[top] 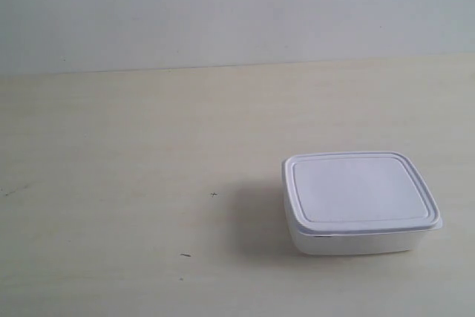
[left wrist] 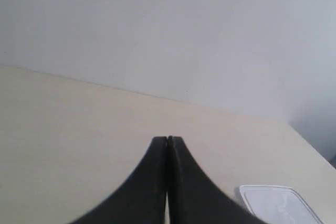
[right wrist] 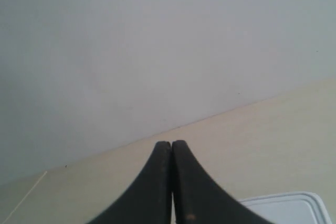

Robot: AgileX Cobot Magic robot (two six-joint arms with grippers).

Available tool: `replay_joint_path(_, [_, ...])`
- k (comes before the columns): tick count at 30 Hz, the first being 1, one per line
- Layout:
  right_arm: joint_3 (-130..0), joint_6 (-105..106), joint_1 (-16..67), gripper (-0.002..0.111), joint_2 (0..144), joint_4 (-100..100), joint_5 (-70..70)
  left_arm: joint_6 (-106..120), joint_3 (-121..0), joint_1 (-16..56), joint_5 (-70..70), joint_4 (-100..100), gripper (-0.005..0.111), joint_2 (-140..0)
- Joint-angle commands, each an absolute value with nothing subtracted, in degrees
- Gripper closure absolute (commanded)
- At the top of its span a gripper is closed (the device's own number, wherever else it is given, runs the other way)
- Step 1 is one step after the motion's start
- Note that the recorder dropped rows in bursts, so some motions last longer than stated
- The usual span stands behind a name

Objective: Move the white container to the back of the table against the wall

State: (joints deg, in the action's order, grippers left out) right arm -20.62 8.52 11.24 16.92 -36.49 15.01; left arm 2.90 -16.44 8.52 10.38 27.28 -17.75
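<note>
The white container [top: 359, 202], lid on, rests on the table [top: 148, 146] at the exterior view's lower right, well in front of the wall [top: 223, 5]. Neither arm shows in the exterior view. In the left wrist view my left gripper [left wrist: 167, 139] is shut with nothing between its black fingers, and a corner of the white container [left wrist: 278, 204] shows beside and beyond them. My right gripper [right wrist: 171, 143] is shut and empty too, with part of the white container [right wrist: 286, 208] beside its fingers. Both grippers stay apart from the box.
Bare cream table runs from the container back to the wall line [top: 237, 66]. A few tiny dark specks [top: 214, 194] mark the surface. The table's side edge [left wrist: 310, 145] shows in the left wrist view.
</note>
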Motion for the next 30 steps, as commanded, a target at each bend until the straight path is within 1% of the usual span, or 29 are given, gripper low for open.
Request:
replay_joint_path(1, [-29.36, 9.44, 10.97, 0.108, 26.32, -32.86, 20.42, 7.8, -25.91, 8.59, 17.78, 30.7, 0.107, -24.65])
replay_joint_path(6, [-40.27, 10.81, 10.97, 0.108, 36.21, -32.43, 30.37, 18.16, -36.86, 8.59, 25.41, 39.45, 0.107, -33.21])
replay_joint_path(9, [-46.95, 10.8, 10.97, 0.108, 40.92, -31.66, 35.85, 19.14, -42.26, 8.59, 27.41, 40.28, 0.107, -39.71])
replay_joint_path(11, [-51.33, 8.87, 10.97, 0.108, 43.64, -30.19, 40.38, 19.37, -45.72, 8.7, 31.68, 42.35, 0.107, -44.02])
replay_joint_path(14, [-56.46, 7.44, 10.97, 0.108, 47.48, -28.26, 46.83, 21.51, -48.53, 11.18, 36.35, 44.5, 0.107, -49.16])
replay_joint_path(16, [-59.03, 7.03, 10.97, 0.108, 49.72, -26.8, 50.07, 22.23, -48.56, 15.66, 35.16, 44.8, 0.107, -51.32])
replay_joint_path(19, [-60.44, 5.68, 10.97, 0.108, 52.55, -24.7, 52.99, 22.11, -48.56, 24.43, 30.4, 44.34, 0.107, -54.24])
replay_joint_path(24, [-60.44, 5.29, 10.97, 0.108, 54.92, -22.33, 58.26, 18.68, -48.56, 41.91, 19.47, 39.64, 0.107, -60.26])
replay_joint_path(26, [-60.34, 4.64, 11.37, 0.108, 55.3, -21.71, 60.0, 15.11, -48.56, 47.65, 15.94, 35.83, 0.107, -63.75])
replay_joint_path(27, [-60.34, 4.37, 11.9, 0.108, 55.33, -20.96, 60.63, 13.08, -48.56, 49.88, 14.24, 33.96, 0.107, -66.05])
replay_joint_path(30, [-60.24, 1.39, 14.14, 0.108, 55.33, -17.59, 62.62, 10.56, -48.56, 53.47, 10.45, 32.09, 0.107, -73.04])
